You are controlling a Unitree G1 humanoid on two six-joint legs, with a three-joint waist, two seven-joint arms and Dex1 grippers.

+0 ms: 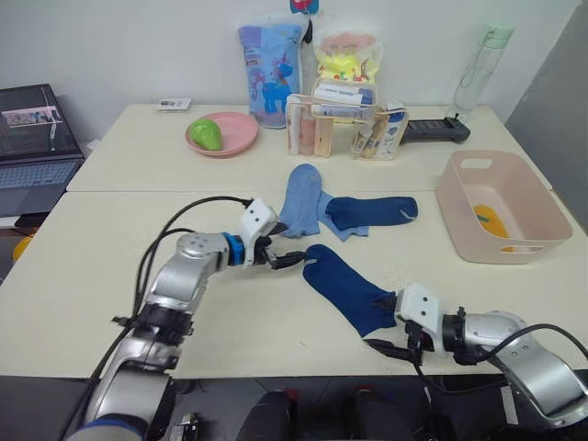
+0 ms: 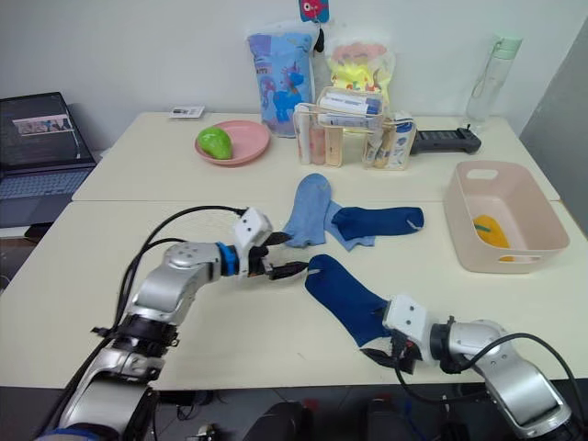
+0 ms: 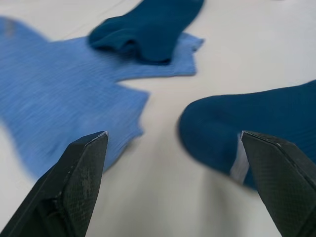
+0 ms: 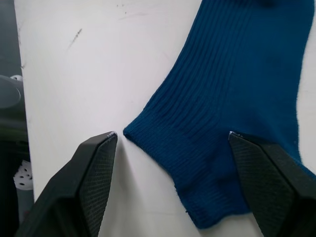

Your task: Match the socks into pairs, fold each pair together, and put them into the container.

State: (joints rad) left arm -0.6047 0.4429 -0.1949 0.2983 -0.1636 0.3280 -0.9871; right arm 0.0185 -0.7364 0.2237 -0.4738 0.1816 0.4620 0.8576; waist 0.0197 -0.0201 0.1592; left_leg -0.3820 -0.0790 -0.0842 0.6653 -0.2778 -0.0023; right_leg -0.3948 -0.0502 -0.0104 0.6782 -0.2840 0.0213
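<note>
Near navy sock [image 1: 347,287] lies flat on table [image 1: 110,266], long axis diagonal: toe end toward L claw [image 1: 288,259], cuff end at R claw [image 1: 390,346]. Both claws released, grasping nothing; each brackets its end of the sock, R a bit closer, cuff between its fingers. 2nd navy sock [image 1: 372,211] sits farther back, overlapping light blue socks [image 1: 301,199]. Yellow sock [image 1: 490,220] already in basin [image 1: 459,207] at right.
</note>
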